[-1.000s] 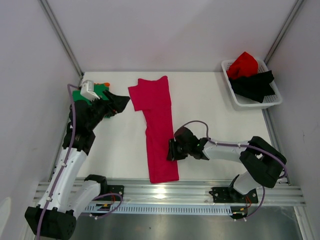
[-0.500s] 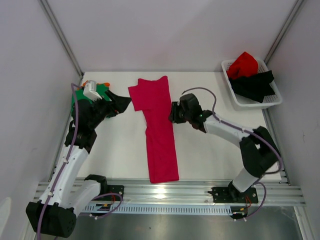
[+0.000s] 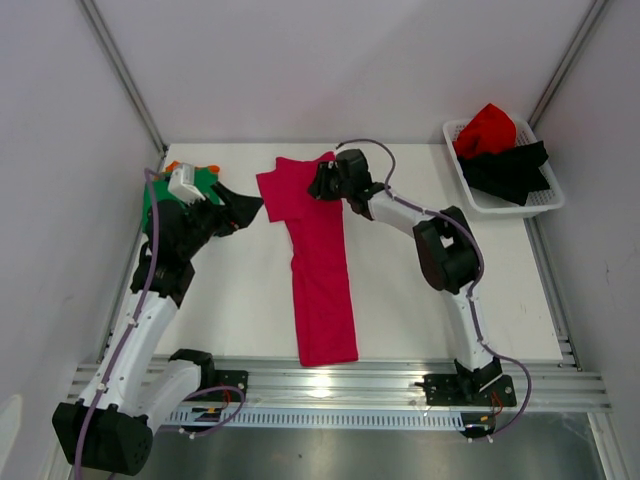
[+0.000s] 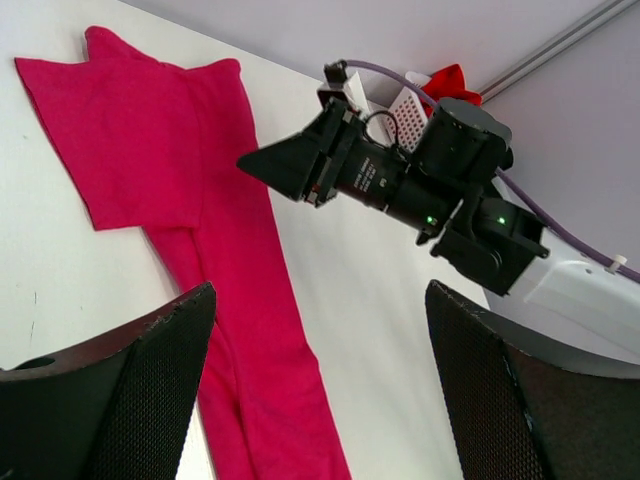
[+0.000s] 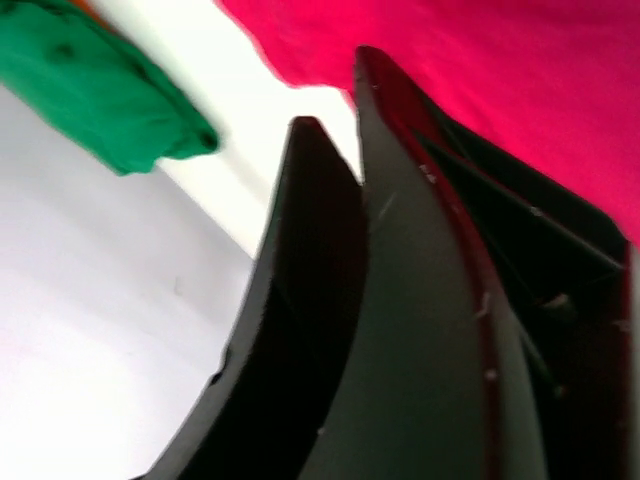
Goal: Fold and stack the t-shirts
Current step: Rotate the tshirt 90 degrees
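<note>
Pink shirt (image 3: 322, 280) lies mid-table as a long strip running 12 to 6 o'clock, collar end at 12. Right gripper (image 3: 318, 180) sits low at that collar end, jaws near together; I cannot tell whether they pinch cloth. Left gripper (image 3: 245, 210) hangs wide open and empty at the 9 o'clock side of the sleeve. Risks as I judge them: a one-sided pull from the collar could skew the strip or undo the lengthwise fold, and a thin pinch may take only the top layer. The left arm also hangs over the green shirt (image 5: 95, 85) at 10 o'clock and could drag it. With the right gripper at the collar end and the left beside the sleeve, they may collide.
</note>
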{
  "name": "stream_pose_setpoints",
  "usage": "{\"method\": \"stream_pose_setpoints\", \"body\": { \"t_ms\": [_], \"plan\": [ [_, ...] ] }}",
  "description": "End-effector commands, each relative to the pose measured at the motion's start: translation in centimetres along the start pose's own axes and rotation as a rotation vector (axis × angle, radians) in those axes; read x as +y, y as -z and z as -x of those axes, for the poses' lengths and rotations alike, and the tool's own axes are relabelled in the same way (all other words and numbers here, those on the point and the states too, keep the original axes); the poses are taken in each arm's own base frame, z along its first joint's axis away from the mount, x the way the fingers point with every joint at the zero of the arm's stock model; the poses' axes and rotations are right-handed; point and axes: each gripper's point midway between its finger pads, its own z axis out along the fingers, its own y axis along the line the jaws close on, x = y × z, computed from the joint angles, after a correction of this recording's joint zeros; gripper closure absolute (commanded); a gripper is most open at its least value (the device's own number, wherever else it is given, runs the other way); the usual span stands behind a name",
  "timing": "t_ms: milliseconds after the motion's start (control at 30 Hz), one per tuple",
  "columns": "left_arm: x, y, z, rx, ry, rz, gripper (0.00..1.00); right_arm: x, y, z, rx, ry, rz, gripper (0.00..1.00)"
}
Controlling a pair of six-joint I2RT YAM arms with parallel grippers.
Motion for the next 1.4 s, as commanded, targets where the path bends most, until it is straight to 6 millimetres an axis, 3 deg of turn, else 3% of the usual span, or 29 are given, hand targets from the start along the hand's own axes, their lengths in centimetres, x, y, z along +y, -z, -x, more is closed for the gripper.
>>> {"method": "stream_pose_setpoints", "body": {
  "t_ms": [0, 33, 167, 267, 633, 933, 1367],
  "plan": [
    [0.7, -0.1, -0.4, 0.002, -0.008, 0.014, 0.13, 2.0, -2.1, 2.2, -0.058, 0.052, 0.104, 0.64],
    [0.8, 0.0, -0.5, 0.005, -0.01, 0.018, 0.13, 2.3, -2.0, 3.0, -0.074, 0.058, 0.113, 0.64],
    [0.9, 0.5, -0.5, -0.004, -0.021, 0.032, 0.13, 0.2, -4.2, 2.1, -0.064, 0.029, 0.098, 0.64],
    [0.8, 1.1, -0.1, -0.018, -0.036, 0.039, 0.13, -0.9, -4.7, 2.5, -0.078, -0.008, 0.087, 0.64],
    [0.9, 1.0, -0.3, -0.011, -0.034, 0.042, 0.13, -4.4, -4.6, 2.7, -0.077, -0.046, 0.004, 0.64],
    [1.0, 1.2, 0.0, -0.019, -0.045, 0.053, 0.13, -7.8, -3.8, 1.3, -0.058, -0.084, -0.051, 0.64],
    [1.4, 0.8, -0.6, -0.004, -0.029, 0.057, 0.13, -8.1, -2.7, 1.7, -0.062, -0.072, -0.062, 0.64]
  ]
}}
